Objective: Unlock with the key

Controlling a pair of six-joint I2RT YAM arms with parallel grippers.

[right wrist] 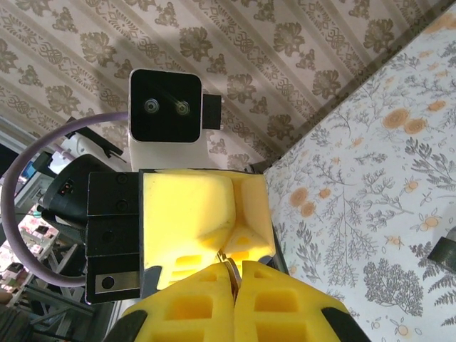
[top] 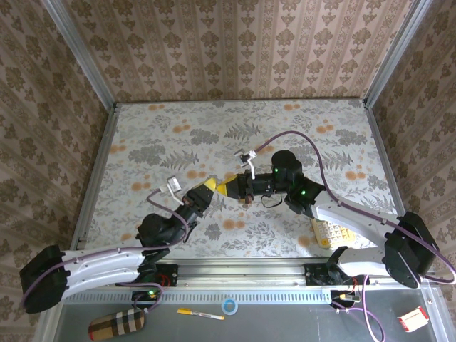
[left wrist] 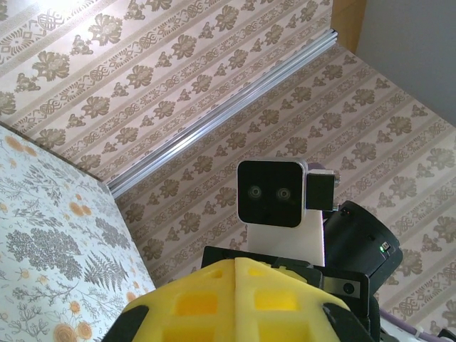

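Right wrist view: the right end effector (right wrist: 233, 285) is narrowed onto a thin metal sliver, apparently the key (right wrist: 229, 265), though it is too small to be sure. At 12 o'clock, tip to tip, the left end effector (right wrist: 231, 246) is pressed closed too; whether it also grips the key I cannot tell. This looks like a handover. Next, one side must let go, then the blade needs aiming at the keyhole.

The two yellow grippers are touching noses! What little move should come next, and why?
Probably the left gripper should open slowly. Both grippers are shut, tip to tip. A thin metal sliver, likely the key, sits pinched in the tips of the right gripper. Letting go would hand it over.
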